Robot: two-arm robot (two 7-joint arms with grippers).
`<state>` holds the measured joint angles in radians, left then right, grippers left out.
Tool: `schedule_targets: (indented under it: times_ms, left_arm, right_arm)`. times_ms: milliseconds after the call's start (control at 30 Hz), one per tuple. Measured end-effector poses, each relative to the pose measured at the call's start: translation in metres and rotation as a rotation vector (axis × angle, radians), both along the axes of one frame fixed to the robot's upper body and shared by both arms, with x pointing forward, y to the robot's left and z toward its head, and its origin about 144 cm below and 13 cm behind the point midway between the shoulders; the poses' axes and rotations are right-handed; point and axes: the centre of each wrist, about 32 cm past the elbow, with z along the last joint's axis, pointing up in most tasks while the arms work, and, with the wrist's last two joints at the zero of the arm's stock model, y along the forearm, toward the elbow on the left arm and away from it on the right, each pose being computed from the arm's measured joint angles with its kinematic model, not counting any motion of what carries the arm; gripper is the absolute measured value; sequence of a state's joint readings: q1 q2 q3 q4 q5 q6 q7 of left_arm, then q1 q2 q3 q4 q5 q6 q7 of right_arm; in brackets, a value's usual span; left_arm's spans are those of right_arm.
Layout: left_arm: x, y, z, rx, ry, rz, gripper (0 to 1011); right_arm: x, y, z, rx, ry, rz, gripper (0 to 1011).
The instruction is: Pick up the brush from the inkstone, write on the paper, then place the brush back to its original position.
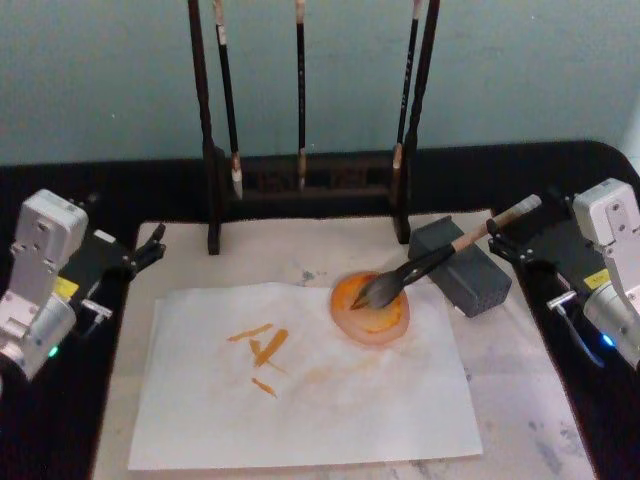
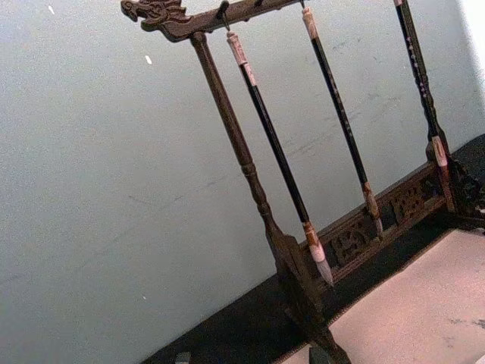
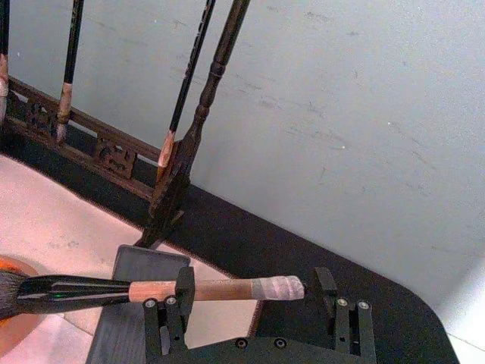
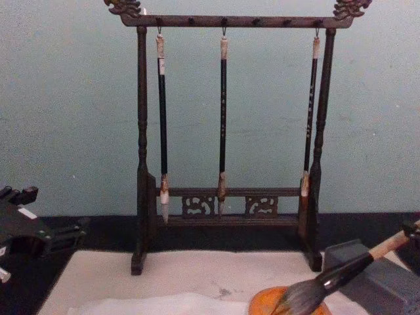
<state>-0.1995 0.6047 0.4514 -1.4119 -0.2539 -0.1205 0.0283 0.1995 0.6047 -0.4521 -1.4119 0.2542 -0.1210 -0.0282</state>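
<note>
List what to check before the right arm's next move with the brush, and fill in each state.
1. Right gripper open: ok, spread at the handle end of the brush.
2. Brush at rest: ok, tuft on the orange dish, shaft across the grey block.
3. Fingers clear of the handle: cannot tell; one overlaps it in the right wrist view.
4. Paper written on: ok, orange strokes show.
5. Left gripper out of the way: ok, at the left, off the paper.
</note>
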Motion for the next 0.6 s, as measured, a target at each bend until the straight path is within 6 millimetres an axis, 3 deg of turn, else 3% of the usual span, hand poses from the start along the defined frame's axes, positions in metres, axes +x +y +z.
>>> schedule_targets:
  times_ms: [600]
  left_arm:
    - [0.0, 0.0, 0.0, 0.0, 0.0, 0.0, 1010]
  right_arm:
    - [0.0001, -0.0002, 0.0002, 0.0, 0.0, -0.001, 1000]
